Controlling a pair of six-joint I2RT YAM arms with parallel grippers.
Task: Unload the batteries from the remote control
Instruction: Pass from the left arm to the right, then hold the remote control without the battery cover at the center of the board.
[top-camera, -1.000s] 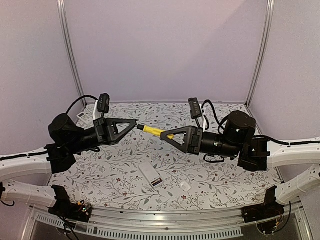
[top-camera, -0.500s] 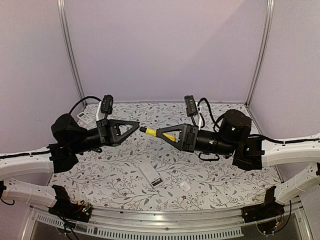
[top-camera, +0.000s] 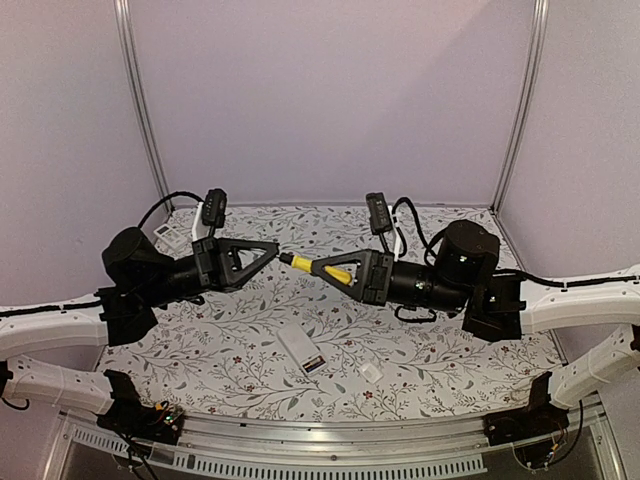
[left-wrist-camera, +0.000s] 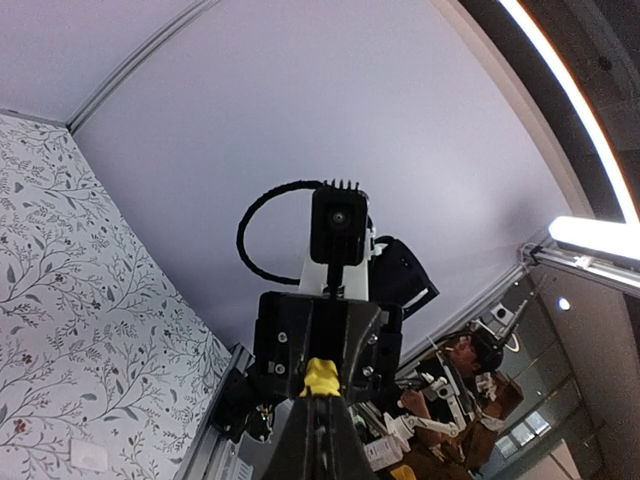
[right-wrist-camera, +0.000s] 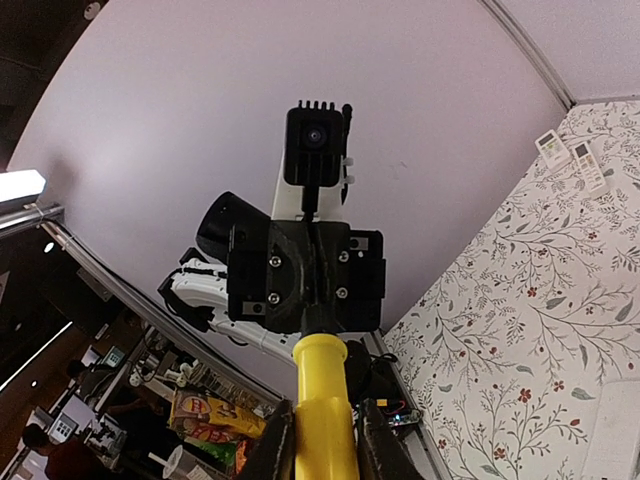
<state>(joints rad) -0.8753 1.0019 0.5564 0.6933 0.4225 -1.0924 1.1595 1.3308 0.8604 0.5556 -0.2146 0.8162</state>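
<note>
Flat table (top-camera: 450, 355) across the lower half of the top view, draped in a white cloth printed with grey leafy twigs and small red flowers. Edged along the bottom of the frame by a metal rail (top-camera: 330, 438).

Just below the centre of the frame, a white rectangular remote control (top-camera: 301, 350), lying flat and slanted, dark at its lower-right end. To its lower right, apart from it, a small flat white cover plate (top-camera: 371, 372).

Far up in the left corner of the cloth, two more small white remote controls (right-wrist-camera: 590, 165), side by side, close to the wall.
</note>
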